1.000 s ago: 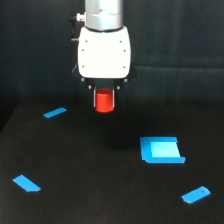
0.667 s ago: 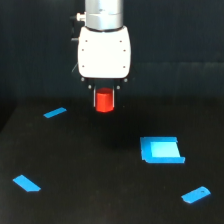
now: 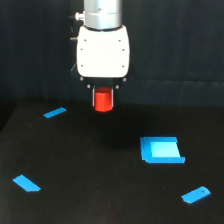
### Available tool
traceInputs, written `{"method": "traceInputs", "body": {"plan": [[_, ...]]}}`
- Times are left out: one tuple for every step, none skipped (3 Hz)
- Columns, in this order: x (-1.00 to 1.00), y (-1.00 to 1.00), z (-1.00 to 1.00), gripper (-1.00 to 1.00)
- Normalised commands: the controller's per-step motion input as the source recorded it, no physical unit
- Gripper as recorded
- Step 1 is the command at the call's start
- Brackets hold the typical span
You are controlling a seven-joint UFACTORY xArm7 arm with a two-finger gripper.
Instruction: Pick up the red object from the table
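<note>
The red object (image 3: 104, 100), a small bright red-orange block, hangs above the black table (image 3: 100, 170) in the upper middle of the exterior view. My gripper (image 3: 103, 101) is shut on it, with dark fingers on either side of the block below the white wrist housing. A faint dark shadow lies on the table beneath it.
Flat blue pieces lie on the table: a thin strip (image 3: 55, 112) at the exterior view's left, another (image 3: 26, 183) at lower left, a square one (image 3: 161, 150) at the right, and a small oblong one (image 3: 196, 194) at lower right.
The gripper and the red object sit slightly higher in the picture than before. The blue pieces have not moved.
</note>
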Motion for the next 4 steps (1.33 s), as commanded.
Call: {"method": "traceInputs", "body": {"plan": [[-0.02,-0.07,0.03,-0.97],[0.00,0.08,0.04,-1.00],[-0.03,0.01,0.06,-0.95],[-0.04,-0.13,0.08,-0.94]]}}
